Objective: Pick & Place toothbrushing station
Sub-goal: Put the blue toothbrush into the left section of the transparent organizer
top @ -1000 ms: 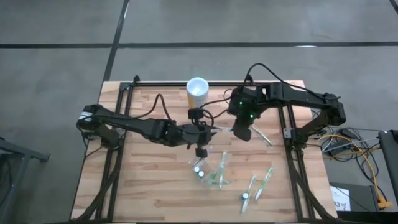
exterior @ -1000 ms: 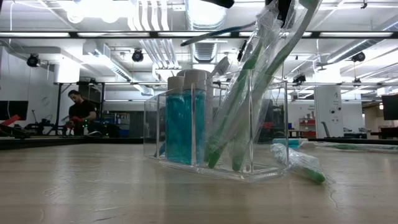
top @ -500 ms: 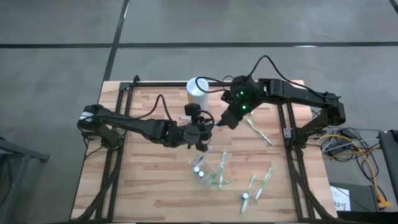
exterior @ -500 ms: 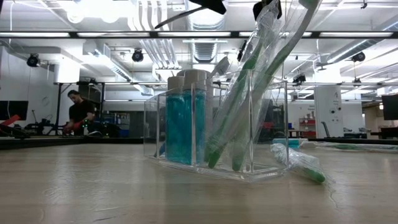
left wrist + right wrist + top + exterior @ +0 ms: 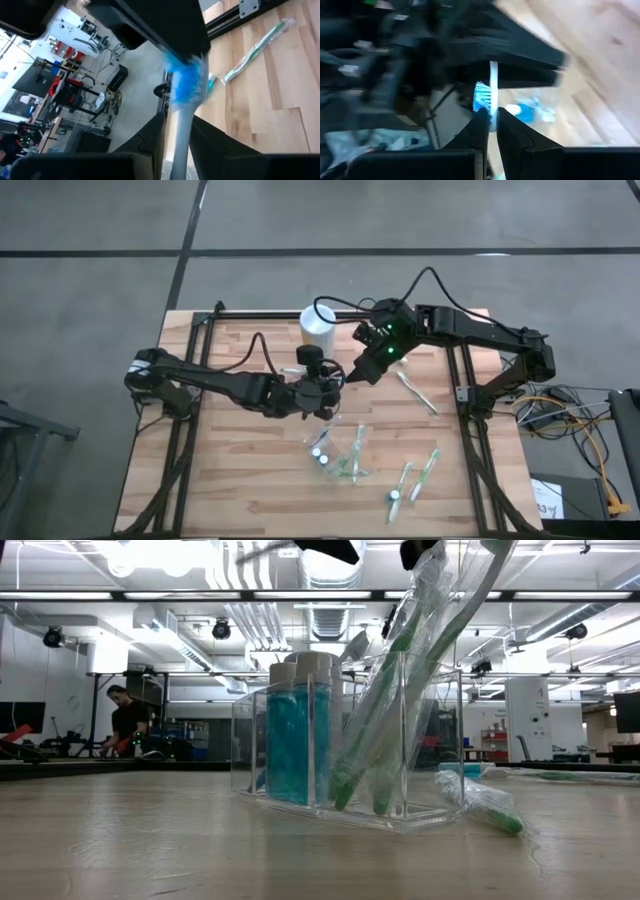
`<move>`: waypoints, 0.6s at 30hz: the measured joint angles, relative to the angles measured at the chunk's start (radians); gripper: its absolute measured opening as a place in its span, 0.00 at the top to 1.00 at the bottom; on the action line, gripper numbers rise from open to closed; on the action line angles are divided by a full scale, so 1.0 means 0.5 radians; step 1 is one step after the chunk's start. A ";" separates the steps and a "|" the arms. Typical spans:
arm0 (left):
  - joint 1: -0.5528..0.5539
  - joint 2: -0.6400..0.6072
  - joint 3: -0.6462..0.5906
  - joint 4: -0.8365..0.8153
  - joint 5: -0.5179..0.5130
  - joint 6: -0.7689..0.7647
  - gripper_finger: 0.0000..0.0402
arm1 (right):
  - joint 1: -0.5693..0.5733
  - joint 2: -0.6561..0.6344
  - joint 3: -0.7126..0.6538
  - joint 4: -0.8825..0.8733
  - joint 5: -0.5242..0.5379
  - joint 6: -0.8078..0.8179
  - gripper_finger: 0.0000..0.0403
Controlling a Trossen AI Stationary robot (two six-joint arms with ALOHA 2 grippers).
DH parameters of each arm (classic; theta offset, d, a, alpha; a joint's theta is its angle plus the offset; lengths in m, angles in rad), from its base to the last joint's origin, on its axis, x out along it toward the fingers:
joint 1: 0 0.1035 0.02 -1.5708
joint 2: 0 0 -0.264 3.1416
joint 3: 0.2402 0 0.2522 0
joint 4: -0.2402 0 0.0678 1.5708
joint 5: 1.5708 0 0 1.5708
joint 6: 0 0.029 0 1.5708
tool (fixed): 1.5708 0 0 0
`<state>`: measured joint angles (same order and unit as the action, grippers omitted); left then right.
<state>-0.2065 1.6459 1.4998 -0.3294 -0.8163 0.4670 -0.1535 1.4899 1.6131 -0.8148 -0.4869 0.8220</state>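
Station [image 5: 338, 454] sits on the table [image 5: 230, 470], well apart from the white cup [image 5: 318, 328] (tubes and brushes inside). Near that cup, both the left gripper [image 5: 330, 388] and right gripper [image 5: 358, 372] pinch one blue-bristled brush [image 5: 183, 100].

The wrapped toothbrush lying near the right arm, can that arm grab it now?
Probably not yet. The right gripper is shut on a blue-bristled toothbrush that the left gripper also grips. The wrapped toothbrush lies in the open nearby, so it seems reachable once that gripper is free.
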 joint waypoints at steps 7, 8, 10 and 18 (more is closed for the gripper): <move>0.009 0.000 0.000 0.000 -0.001 0.005 0.79 | 0.000 0.001 0.000 0.063 -0.067 0.056 0.94; 0.009 0.000 0.000 0.004 -0.001 0.005 0.79 | 0.000 0.001 0.000 0.064 -0.067 0.056 0.94; 0.008 0.000 -0.001 0.052 0.001 0.004 0.79 | 0.000 0.001 0.000 0.064 -0.064 0.056 0.94; 0.008 0.002 0.001 0.180 0.036 0.004 0.79 | 0.001 0.000 -0.016 -0.056 0.053 -0.011 0.94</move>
<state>-0.2024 1.6470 1.5002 -0.2392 -0.7983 0.4688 -0.1532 1.4900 1.6052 -0.8429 -0.4606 0.8163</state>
